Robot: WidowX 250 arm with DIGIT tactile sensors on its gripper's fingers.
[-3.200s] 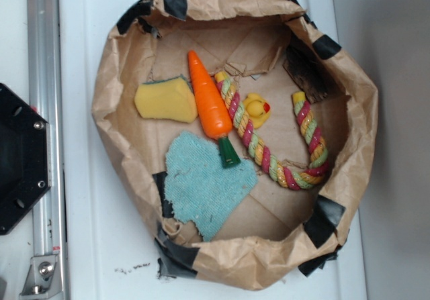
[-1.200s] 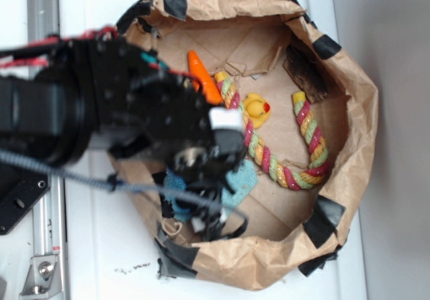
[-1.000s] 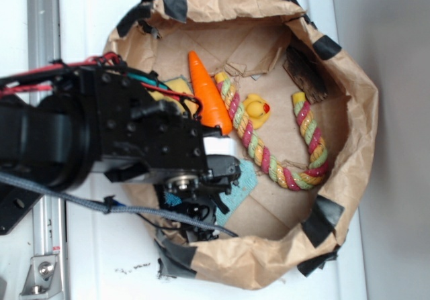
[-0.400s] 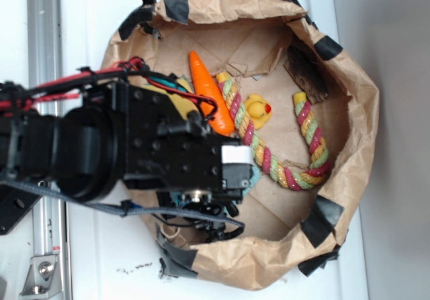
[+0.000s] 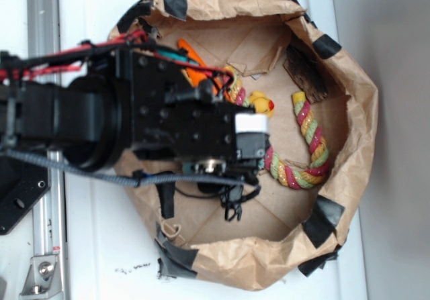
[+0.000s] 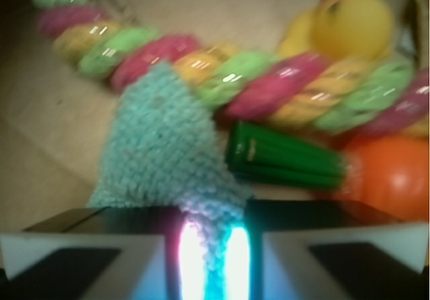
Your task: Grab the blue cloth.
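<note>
The blue cloth (image 6: 161,152), a teal fuzzy rag, shows only in the wrist view. It hangs bunched from between my two fingers (image 6: 101,246), pinched in the narrow gap. My gripper (image 6: 209,246) is shut on it. In the exterior view my gripper (image 5: 230,203) points down inside the paper bag (image 5: 356,112), and the arm hides the cloth. The bag floor (image 5: 201,223) where the cloth lay is bare.
A pink, green and yellow rope toy (image 5: 309,139) (image 6: 255,85), a yellow rubber duck (image 5: 262,103) (image 6: 353,25) and a toy carrot (image 5: 191,65) with a green top (image 6: 282,156) lie close by in the bag. The bag walls stand high all round.
The arm came in over the bag, went down onto the cloth and shut on it. It has since moved right and toward the back, and the cloth has left the bag floor.
</note>
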